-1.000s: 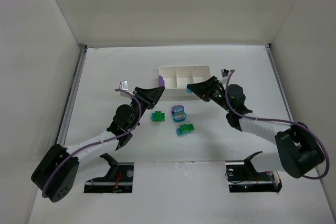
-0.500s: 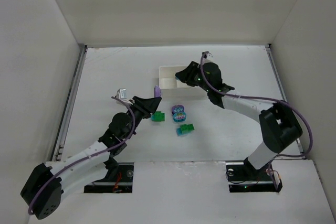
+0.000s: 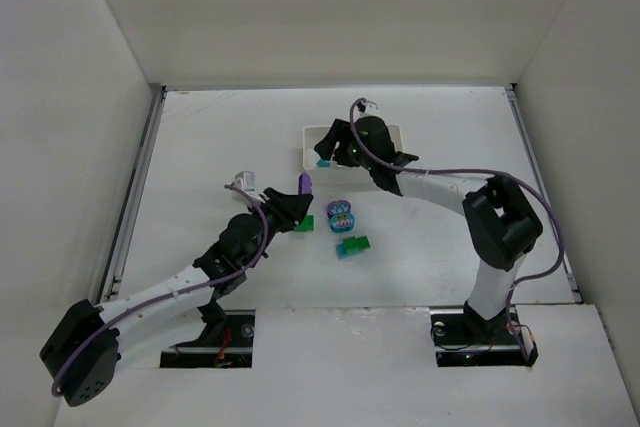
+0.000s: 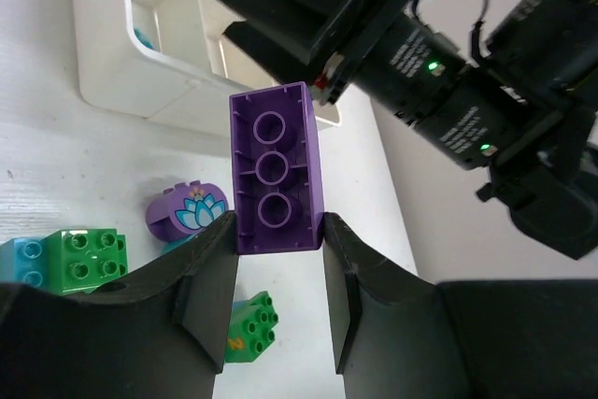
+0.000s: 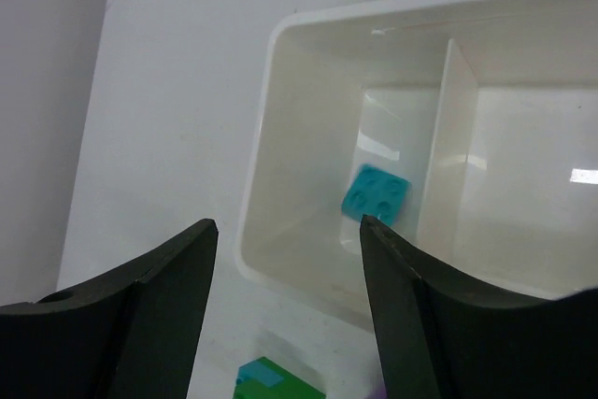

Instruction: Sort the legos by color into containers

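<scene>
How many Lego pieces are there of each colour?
purple brick: 1
purple-and-teal flower piece: 1
green-and-teal clump: 2
teal brick: 1
Total: 5

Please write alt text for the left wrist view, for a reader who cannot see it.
The left end effector holds a purple brick, hollow underside showing. Beyond are the white tray, the right arm and a green-and-teal clump.

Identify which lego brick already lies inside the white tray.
The teal brick, alone in the tray's end compartment below the open right gripper. The purple brick is clamped in the left gripper; the other bricks lie on the table.
</scene>
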Motion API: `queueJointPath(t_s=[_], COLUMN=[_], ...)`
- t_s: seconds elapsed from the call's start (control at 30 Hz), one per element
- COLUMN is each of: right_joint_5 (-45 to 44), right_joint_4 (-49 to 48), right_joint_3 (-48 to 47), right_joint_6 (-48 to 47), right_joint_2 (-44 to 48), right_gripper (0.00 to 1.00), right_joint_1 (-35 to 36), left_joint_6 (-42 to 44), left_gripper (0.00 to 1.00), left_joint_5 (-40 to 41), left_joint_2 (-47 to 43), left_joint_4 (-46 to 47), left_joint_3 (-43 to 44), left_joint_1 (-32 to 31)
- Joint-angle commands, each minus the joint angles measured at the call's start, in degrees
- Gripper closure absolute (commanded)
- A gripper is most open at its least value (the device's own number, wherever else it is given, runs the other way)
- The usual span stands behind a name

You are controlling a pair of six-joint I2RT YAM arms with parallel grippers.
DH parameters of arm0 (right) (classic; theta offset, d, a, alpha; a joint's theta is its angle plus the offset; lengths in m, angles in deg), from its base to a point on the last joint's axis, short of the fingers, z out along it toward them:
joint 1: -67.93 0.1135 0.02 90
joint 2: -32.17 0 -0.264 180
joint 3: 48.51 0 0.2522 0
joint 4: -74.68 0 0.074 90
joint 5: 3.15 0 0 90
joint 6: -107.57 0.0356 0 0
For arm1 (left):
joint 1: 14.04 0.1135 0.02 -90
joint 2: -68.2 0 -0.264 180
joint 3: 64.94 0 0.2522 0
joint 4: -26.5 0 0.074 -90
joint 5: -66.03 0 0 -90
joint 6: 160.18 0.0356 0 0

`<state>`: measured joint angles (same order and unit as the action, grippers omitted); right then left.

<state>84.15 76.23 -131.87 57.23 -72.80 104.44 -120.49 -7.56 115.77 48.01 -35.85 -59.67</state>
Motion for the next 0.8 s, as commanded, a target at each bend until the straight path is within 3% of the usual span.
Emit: queueJointPath(t_s=[0.0, 0.1, 0.23, 0.33, 0.5, 0.77], right_joint_5=[-2.6, -3.5, -8.5, -11.4, -11.6, -9.3], right_joint_4=[-2.1, -5.2, -10.7, -10.2, -9.1, -8.5], right_joint_3=[0.0, 7.9, 23.3, 31.3, 39.8, 41.7], right_joint_6=[-0.7, -0.5, 1.2, 2.3, 4.5, 4.0], right_joint_2=[6.0, 13.8, 28.2, 37.2, 46.9, 52.0], right_gripper=[0.31, 0.35, 0.59, 0.7, 0.68, 0.62], right_joint_1=[-1.6, -3.8, -8.3, -12.5, -17.5, -17.7], left_joint_6=[2.4, 3.5, 7.1, 10.3, 13.2, 12.8], left_gripper=[0.85, 0.85, 0.85, 0.84, 0.84, 0.83], left_joint_5=[1.2, 0.6, -1.0, -2.8, -3.9, -5.0], left_joint_2=[2.3, 7.6, 18.0, 27.7, 43.5, 63.0], left_joint_4=[1.4, 0.9, -0.1, -4.4, -11.7, -22.3], left_joint_3=[4.7, 9.2, 18.7, 28.8, 45.4, 68.4], left_joint_1=[-1.1, -1.8, -3.8, -4.4, -4.0, -2.2])
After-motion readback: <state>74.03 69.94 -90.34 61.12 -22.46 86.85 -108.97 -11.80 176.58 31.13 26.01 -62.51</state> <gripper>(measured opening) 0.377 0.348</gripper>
